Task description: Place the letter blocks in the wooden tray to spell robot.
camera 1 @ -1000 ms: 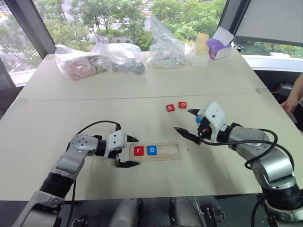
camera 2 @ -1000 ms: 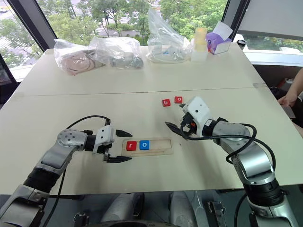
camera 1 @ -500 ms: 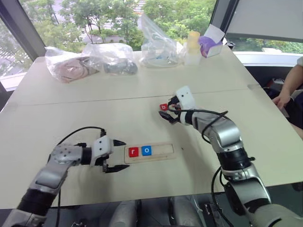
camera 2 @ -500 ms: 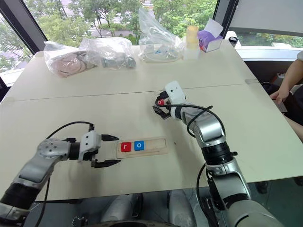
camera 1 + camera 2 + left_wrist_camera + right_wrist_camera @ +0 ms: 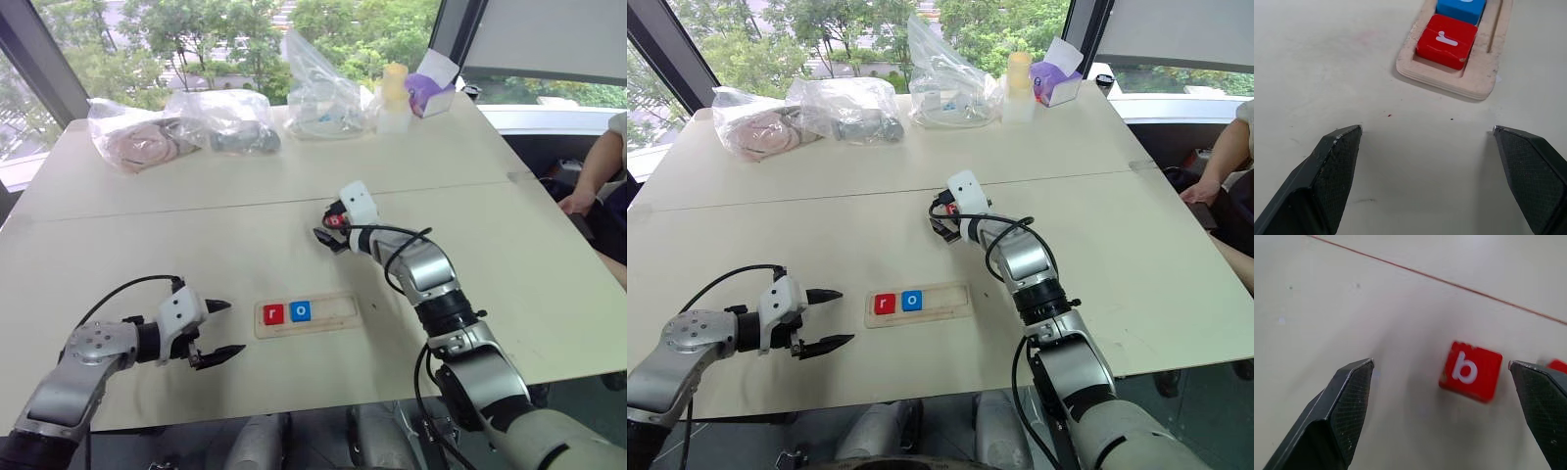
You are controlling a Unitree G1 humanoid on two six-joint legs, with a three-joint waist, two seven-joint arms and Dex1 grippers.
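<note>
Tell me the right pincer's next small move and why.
Probably lower the open right pincer around the red b block and close: the block lies between its fingers, and the wooden tray already holds r and o, so b comes next.

Legible characters, all white lowercase letters on small square blocks. A red block at the left end of the wooden tray carries "r". A blue block just to its right, in the same recess, carries "o". In the left wrist view the red block shows its "r" turned sideways, and the blue block beyond it is cut off by the frame edge, its letter unreadable there. In the right wrist view a red block lying on the table carries "b". No other text, brand, number or sign can be read.
</note>
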